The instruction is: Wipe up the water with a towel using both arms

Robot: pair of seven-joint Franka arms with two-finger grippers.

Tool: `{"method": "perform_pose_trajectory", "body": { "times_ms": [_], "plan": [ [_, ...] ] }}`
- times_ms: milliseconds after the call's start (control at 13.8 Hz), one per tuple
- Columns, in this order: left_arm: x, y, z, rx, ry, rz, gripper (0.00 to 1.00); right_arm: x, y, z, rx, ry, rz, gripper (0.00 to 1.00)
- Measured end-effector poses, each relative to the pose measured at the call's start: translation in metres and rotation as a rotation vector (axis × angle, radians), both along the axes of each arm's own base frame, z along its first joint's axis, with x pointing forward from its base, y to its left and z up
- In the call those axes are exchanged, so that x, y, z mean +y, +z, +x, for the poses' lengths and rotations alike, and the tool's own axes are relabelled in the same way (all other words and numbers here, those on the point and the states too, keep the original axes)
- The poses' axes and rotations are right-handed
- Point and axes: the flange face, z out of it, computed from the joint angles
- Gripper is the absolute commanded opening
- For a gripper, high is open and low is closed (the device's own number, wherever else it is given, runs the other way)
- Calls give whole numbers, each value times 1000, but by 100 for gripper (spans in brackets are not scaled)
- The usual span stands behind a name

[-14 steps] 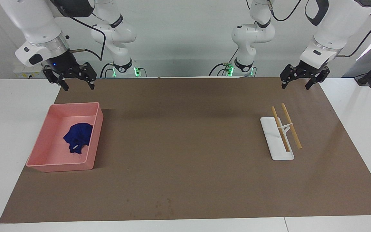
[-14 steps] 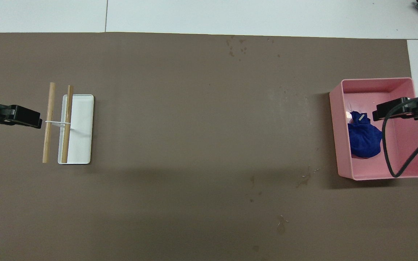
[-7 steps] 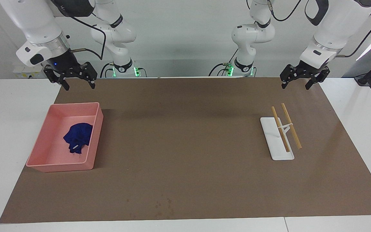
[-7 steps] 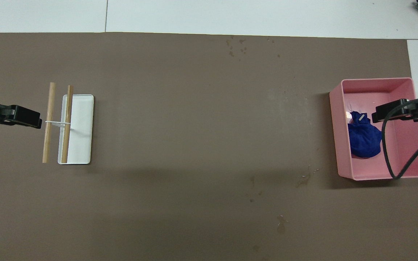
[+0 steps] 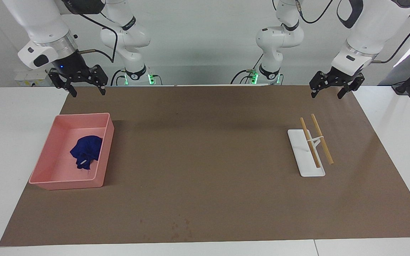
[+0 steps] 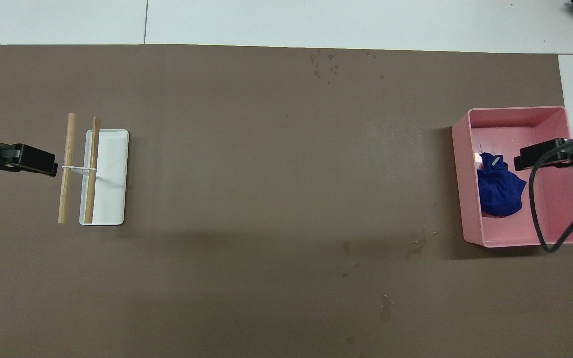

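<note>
The towel [image 5: 85,152] is a crumpled dark blue cloth with a small white tag, lying in the pink tray [image 5: 66,184] at the right arm's end of the table; it also shows in the overhead view [image 6: 500,191]. My right gripper [image 5: 87,93] is open and empty, up in the air over the tray's [image 6: 465,174] robot-side rim, well above the towel; it also shows in the overhead view [image 6: 540,155]. My left gripper [image 5: 326,95] is open and empty, waiting over the mat at the left arm's end, and shows in the overhead view [image 6: 33,160]. Small water spots [image 5: 180,225] mark the mat farthest from the robots.
A white rack with two wooden rods [image 5: 311,147] stands on the brown mat [image 5: 205,160] at the left arm's end, under the left gripper's side. A few more faint wet marks [image 6: 383,308] lie on the mat closer to the robots.
My right gripper has risen slightly and drawn back a little toward the right arm's end. The left arm, towel and tray have not moved.
</note>
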Motion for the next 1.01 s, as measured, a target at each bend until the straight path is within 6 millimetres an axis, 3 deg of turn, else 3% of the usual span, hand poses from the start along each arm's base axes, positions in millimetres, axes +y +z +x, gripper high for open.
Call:
{"method": "perform_pose_trajectory", "body": {
  "times_ms": [1012],
  "plan": [
    [0, 0, 0, 0, 0, 0, 100, -16, 11, -2, -34, -23, 0, 100]
  ]
}}
